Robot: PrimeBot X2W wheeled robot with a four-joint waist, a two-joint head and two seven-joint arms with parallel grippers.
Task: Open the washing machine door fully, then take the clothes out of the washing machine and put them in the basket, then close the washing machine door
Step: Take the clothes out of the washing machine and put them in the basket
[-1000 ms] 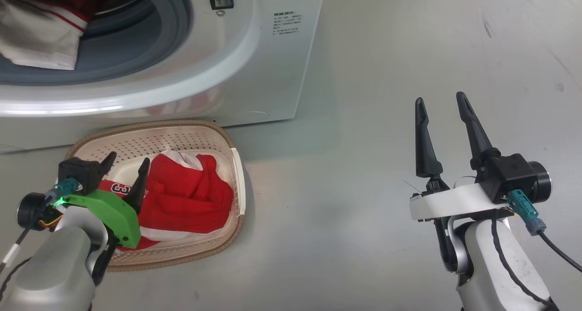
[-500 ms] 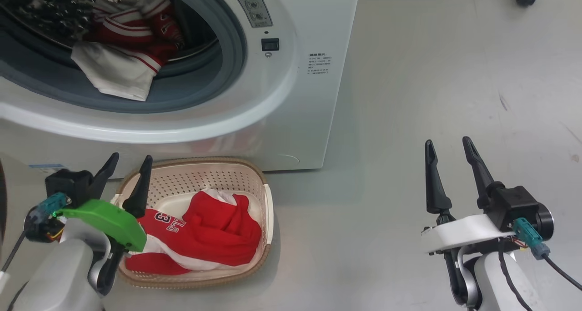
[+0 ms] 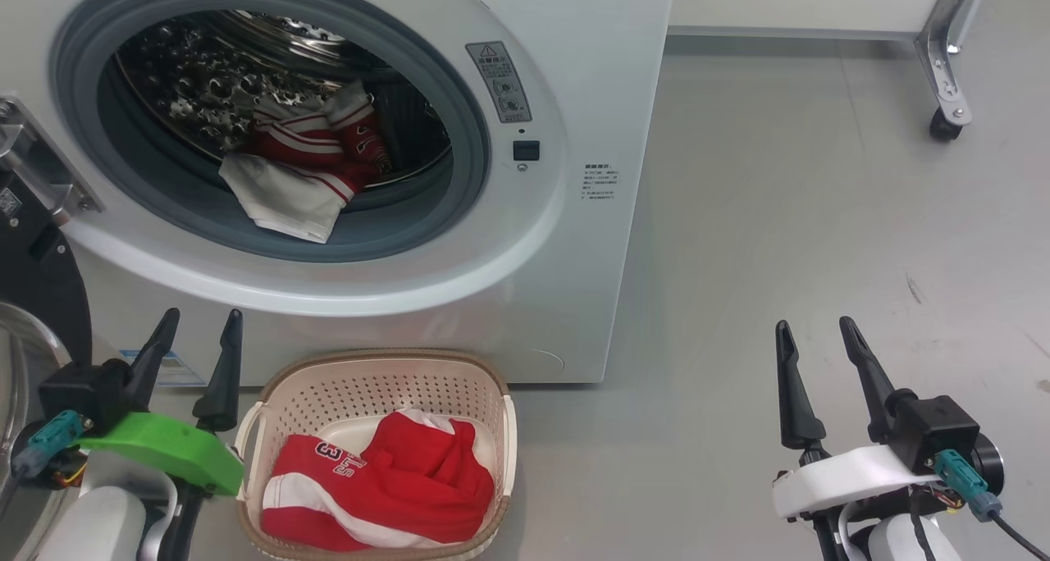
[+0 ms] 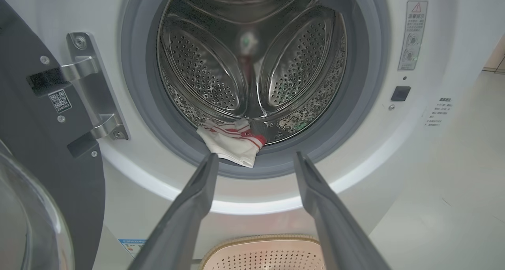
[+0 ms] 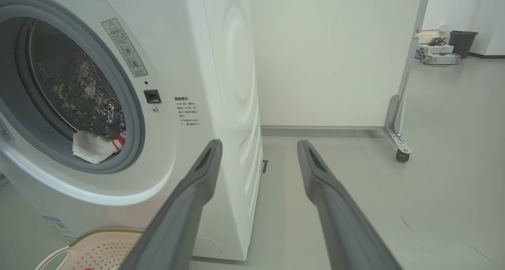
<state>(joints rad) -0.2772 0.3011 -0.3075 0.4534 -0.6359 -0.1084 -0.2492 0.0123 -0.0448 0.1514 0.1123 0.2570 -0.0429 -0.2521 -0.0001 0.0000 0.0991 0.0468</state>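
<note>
Head view gives us the washing machine (image 3: 591,69), white, its round mouth wide open, with a grey rubber seal (image 3: 480,175) ringing the perforated steel drum (image 3: 189,77). The washing machine door (image 3: 37,274) stands swung out to our left on a metal hinge (image 3: 37,171), its glossy black rim at the picture's edge. Some clothes lie in the drum: a white cloth with red stripes (image 3: 283,204), one corner drooping over the seal, and red fabric bunched behind it. The basket (image 3: 369,356), cream with a brown woven-look rim, sits on the floor (image 3: 779,216) just in front of the washer. In it lies a red jersey (image 3: 410,487) with white panels and a "3". Our left tool (image 3: 203,316) hangs just beside the basket, jaws apart and holding nothing; our right tool (image 3: 814,325) stands well apart from it over the floor, likewise parted and empty
</note>
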